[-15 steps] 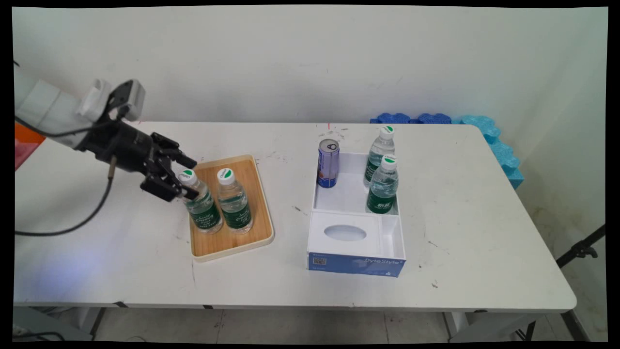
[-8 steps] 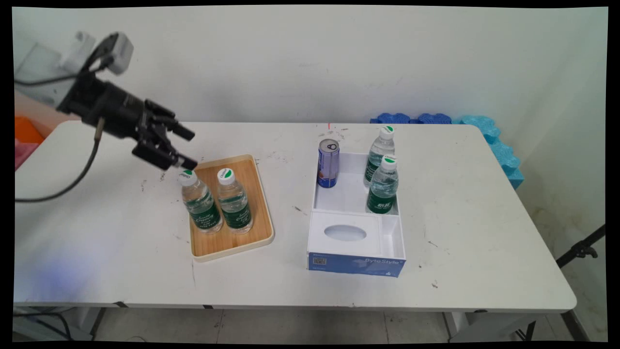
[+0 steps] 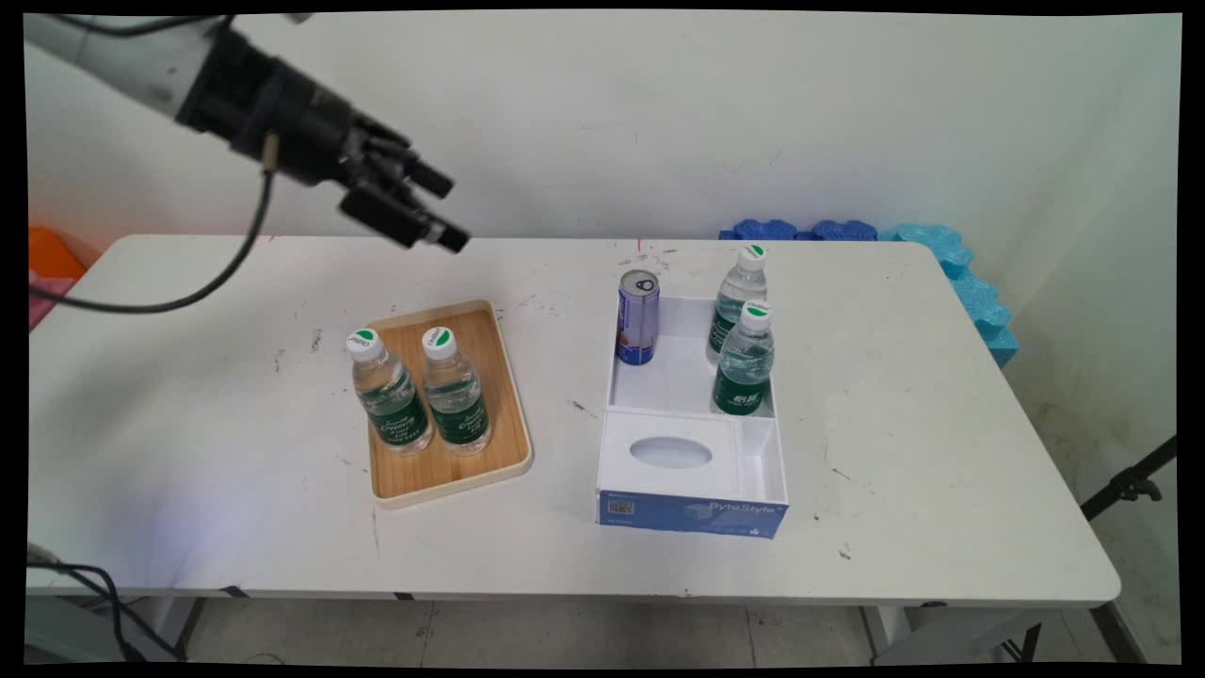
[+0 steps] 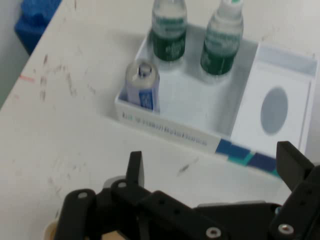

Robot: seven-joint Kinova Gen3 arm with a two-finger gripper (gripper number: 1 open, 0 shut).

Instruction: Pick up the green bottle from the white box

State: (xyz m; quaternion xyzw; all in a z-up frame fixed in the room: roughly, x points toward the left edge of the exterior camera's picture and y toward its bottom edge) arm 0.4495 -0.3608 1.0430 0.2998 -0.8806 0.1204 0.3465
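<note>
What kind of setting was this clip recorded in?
Probably a lab or test room: a scuffed white table against a bare white wall, blue foam blocks piled in the corner, and a black tripod leg standing at the right.

The gripper (image 3: 442,209) hangs empty and spread above the table's far side, nearest the wooden tray (image 3: 499,414), where 2 green-labelled water bottles (image 3: 391,395) stand upright side by side. The white box (image 3: 748,471) holds 2 more bottles (image 3: 744,363) and an upright blue can (image 3: 637,320).
</note>
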